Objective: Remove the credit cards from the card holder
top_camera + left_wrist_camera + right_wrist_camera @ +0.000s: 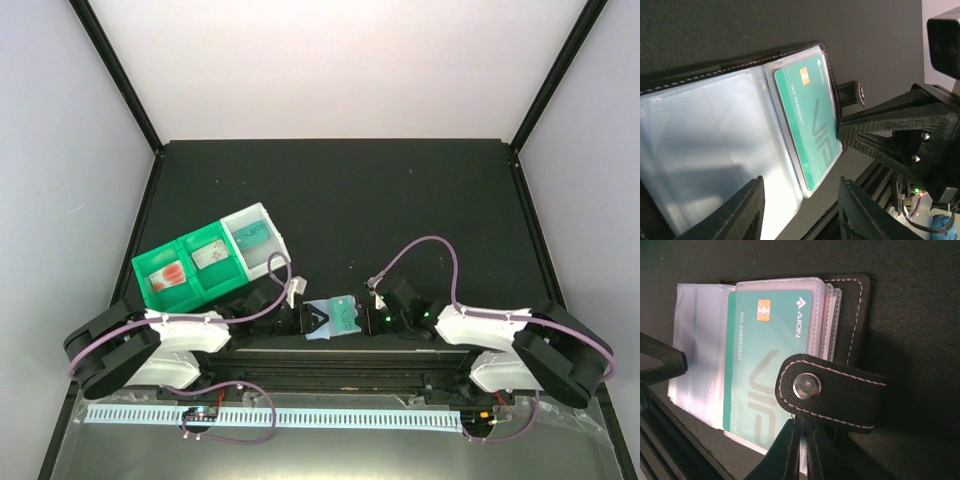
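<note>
The dark table (330,190) carries a green two-compartment tray (200,291) with a white bin (270,222) joined to its right end. The tray's left compartment holds a whitish card with a red mark (170,278). Its right compartment holds a flat pale piece, and a flat teal-grey piece lies in the bin.

Both arms lie low along the near edge and reach inward, so the left gripper (312,320) and the right gripper (368,318) face each other.

The card holder (335,318) lies open between them, with a black stitched cover and clear pale-blue sleeves. Its top sleeve holds a teal card (765,365) printed with a chip, "AION" and "VIP".

The left fingers (750,210) stand apart, gripping nothing. The holder's near corner and the card's end sit in the gap between them. The right fingers (790,450) are pressed together on a thin pale edge at the holder's rim, just under its snap strap (830,390).
</note>
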You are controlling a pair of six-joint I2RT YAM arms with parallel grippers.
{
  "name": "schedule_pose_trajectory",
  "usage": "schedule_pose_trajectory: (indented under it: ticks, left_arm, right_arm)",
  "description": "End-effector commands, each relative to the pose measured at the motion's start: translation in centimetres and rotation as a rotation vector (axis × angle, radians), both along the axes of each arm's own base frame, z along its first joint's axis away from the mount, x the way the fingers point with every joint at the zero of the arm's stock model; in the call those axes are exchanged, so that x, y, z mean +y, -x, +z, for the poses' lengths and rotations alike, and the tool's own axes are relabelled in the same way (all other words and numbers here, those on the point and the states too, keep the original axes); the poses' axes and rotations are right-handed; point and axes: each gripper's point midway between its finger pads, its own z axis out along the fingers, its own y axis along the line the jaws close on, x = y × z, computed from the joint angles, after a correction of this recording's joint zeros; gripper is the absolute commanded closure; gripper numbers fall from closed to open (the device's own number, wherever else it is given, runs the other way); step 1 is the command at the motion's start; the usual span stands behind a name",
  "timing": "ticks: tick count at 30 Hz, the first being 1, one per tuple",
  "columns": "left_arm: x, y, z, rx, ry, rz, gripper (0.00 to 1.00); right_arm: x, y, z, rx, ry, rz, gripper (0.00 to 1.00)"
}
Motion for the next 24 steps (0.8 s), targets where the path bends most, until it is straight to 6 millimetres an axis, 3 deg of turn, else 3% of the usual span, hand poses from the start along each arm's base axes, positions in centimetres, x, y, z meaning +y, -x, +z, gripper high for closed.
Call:
schedule_pose_trajectory:
  ticks: [1, 12, 24]
  left_arm:
    - [-1.3, -0.4, 0.5, -0.012, 0.033, 0.006, 0.58]
    - [-3.5, 0.1, -0.1, 0.043, 0.071, 0.029, 0.67]
    - [-1.9, -0.5, 0.6, -0.008, 0.064, 0.109, 0.98]
  right_arm:
    - [-0.4, 1.0, -1.5, 0.043, 0.016, 0.004, 0.97]
    - [-0.1, 2.2, -2.7, 0.073, 0.021, 0.008, 0.99]
    - [-0.3, 2.1, -2.9, 0.066, 0.034, 0.001, 0.99]
